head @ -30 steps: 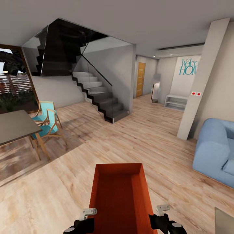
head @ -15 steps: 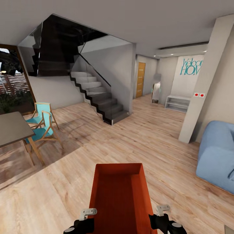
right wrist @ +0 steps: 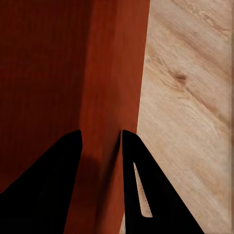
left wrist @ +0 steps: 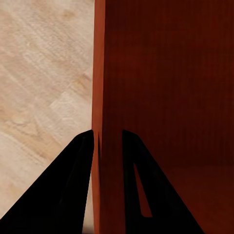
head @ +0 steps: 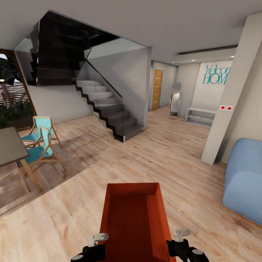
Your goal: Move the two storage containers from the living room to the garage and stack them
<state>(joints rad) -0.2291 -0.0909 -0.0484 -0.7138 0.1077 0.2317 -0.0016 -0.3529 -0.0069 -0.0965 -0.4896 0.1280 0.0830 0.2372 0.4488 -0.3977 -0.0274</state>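
I am carrying one orange-red storage container directly in front of the trunk, held lengthwise and raised above the light wood plank floor of the living room. The left gripper is working at the container's left wall, and the right gripper at its right wall, both at the near end. In the left wrist view, the two dark fingers are straddling the thin wall of the container, one inside and one outside, clenched on it. In the right wrist view, the fingers are likewise straddling the opposite wall, gripping it. The container's open interior is showing nothing inside.

To the right, near the robot, a blue sofa is standing on the planks. To the left, two teal chairs with wooden frames are sitting beside a grey worktop. Beyond these, a dark staircase with glass panels is rising toward the left. A white pillar with two red switches is standing to the right. Farthest off, a light wooden door and a low white shelf under teal wall lettering are closing the corridor.
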